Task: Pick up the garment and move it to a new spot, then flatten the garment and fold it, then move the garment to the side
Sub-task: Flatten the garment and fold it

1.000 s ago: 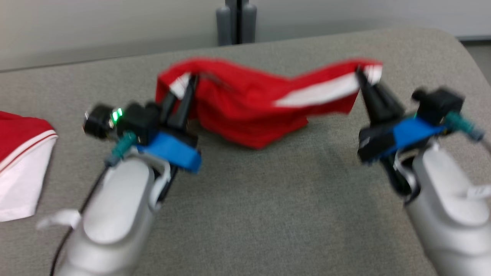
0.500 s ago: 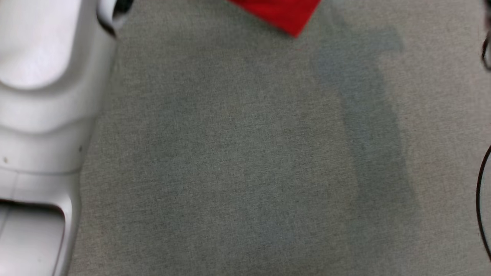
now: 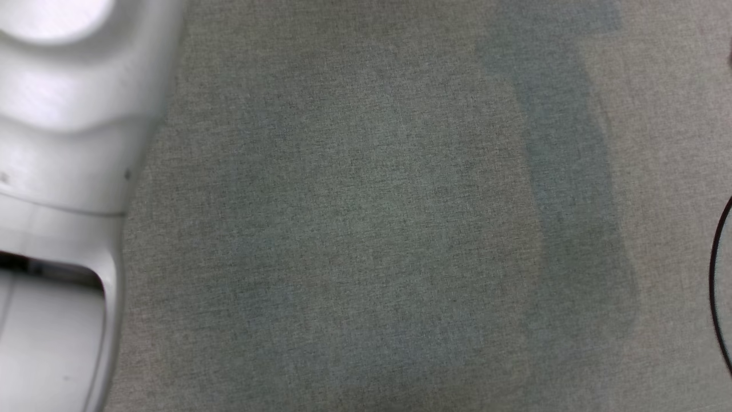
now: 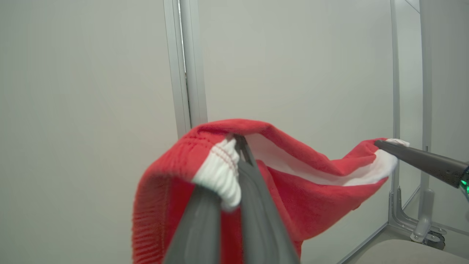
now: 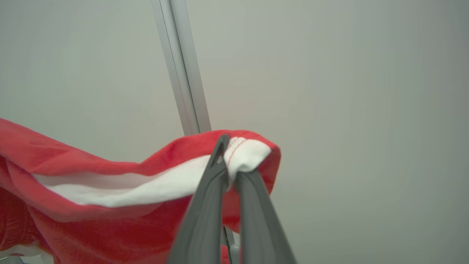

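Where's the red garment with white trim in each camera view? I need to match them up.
Head view: aimed down at grey fabric tabletop, pale forearm left.
Left wrist view: red garment with white trim centre, stretching right.
Right wrist view: garment left to centre, pinched by fingers.
Shared landmark: pale vertical wall post.

garment (image 4: 311,198): 1 | tools: 2 (left tool (image 4: 234,146), right tool (image 5: 229,157)) | forearm (image 3: 57,143): 1

Lit softly and evenly. Faint bluish shadow band down the desk (image 3: 366,229) at right; glare on the pale forearm (image 3: 51,23). Head view slightly soft; fingers (image 4: 260,220) blurred close up in both wrist views.
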Controlling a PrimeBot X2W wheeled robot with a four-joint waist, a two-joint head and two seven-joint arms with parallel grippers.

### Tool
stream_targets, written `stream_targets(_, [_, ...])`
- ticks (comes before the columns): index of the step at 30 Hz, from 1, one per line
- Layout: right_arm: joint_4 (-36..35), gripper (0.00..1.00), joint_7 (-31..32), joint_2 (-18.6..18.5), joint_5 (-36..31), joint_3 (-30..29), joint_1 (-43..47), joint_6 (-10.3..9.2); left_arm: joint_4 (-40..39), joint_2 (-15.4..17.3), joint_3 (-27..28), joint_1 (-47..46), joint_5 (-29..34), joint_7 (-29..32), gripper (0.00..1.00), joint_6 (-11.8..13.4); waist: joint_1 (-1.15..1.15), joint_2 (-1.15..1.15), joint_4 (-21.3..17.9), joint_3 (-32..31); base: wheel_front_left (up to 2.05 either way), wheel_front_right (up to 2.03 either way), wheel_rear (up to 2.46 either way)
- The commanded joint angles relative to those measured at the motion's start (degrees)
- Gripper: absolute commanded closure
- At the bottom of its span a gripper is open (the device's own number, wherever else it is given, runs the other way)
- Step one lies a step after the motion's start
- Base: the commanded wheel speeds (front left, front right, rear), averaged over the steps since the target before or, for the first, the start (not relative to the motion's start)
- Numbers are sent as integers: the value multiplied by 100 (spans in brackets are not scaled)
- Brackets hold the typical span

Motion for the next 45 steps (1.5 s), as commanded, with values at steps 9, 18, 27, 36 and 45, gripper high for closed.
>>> stream_targets(9, [-294,100,-187,173,333,519,2034,2,-349,160,44,2337,-159,-91,100,44,-1,0,-4,-252,0,0,0])
stream_targets(18, [-1140,100,-188,235,158,264,4291,2,-1352,305,12,4900,153,-93,100,161,-1,0,105,-940,0,0,0])
stream_targets(27, [-1753,100,-189,77,68,248,6028,2,-1846,422,-49,6661,194,-93,100,218,-1,0,234,-1594,0,0,0])
stream_targets(36, [-2247,100,-185,-1,-26,107,7201,2,-2282,547,-85,7685,147,-92,100,298,-1,0,335,-2079,0,0,0])
stream_targets(45, [-3032,100,178,313,-240,-384,8348,2,-2779,675,-203,8409,26,38,100,416,-1,0,431,-2378,0,0,0])
